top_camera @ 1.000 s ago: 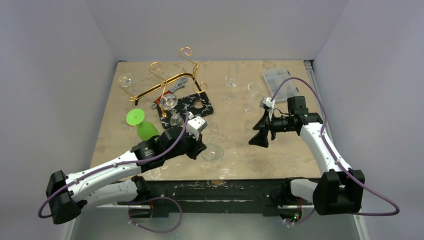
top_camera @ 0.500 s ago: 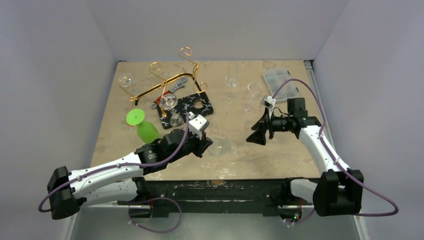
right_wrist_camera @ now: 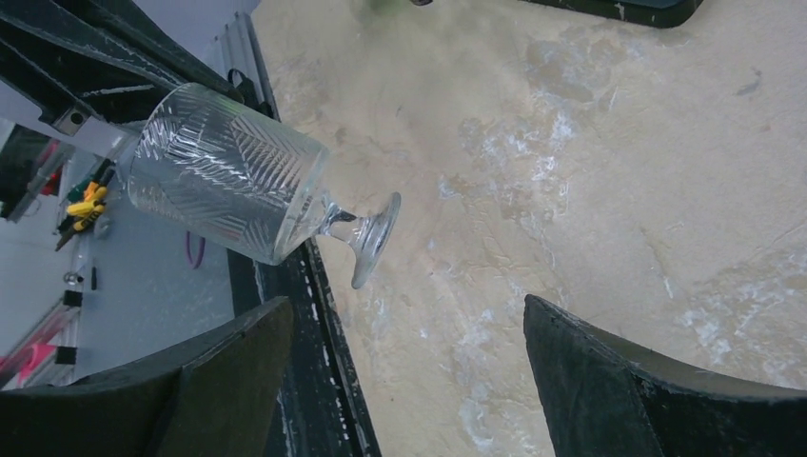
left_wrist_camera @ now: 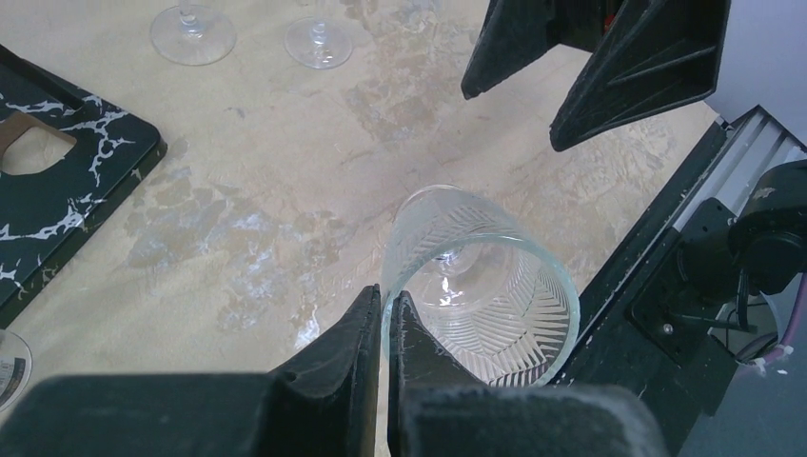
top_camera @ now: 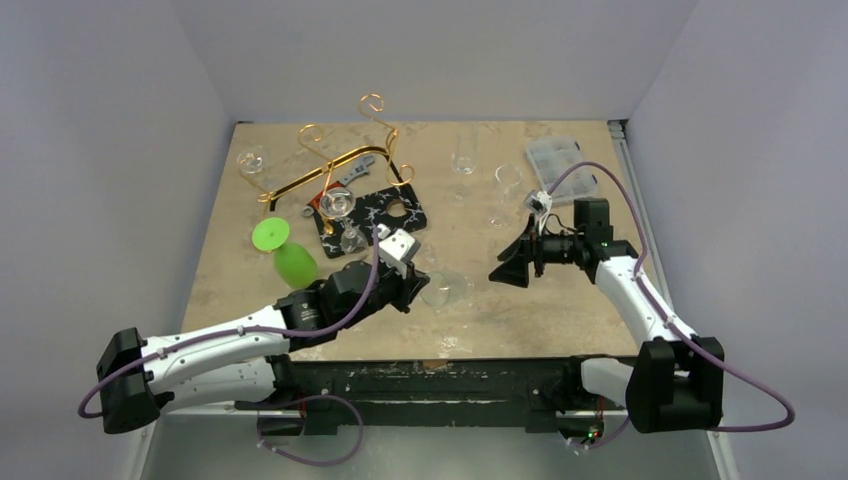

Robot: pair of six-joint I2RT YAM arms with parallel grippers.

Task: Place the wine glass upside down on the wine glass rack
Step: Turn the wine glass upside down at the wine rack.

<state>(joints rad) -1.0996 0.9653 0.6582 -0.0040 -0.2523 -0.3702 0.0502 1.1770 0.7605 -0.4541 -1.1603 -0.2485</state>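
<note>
**Glass [left_wrist_camera: 485, 295] pinched by the rim, handover pending**

The glass is held off the table [top_camera: 560, 320] by the left tool [left_wrist_camera: 385, 303]. Its fingers are clamped on one thin stretch of the rim, one inside the bowl and one outside. The glass is tipped on its side, with the foot pointed toward the right tool [right_wrist_camera: 407, 303]. That tool's fingers are spread wide apart just beyond the foot, with nothing between them. A handover is judged to be the step in hand. The rack [top_camera: 330, 160] stands well apart, at the far left of the table, just behind the board [top_camera: 385, 210].

Risk is seen chiefly in the grip. Smooth glass held at a single point of the rim can be swung or slid loose if the arm is jolted, and a drop onto the table could follow. If the right tool is closed off-centre on the stem, the glass may be twisted against the left clamp and the rim chipped. If the rim is released before the second grip is firm, the glass would be dropped.
</note>
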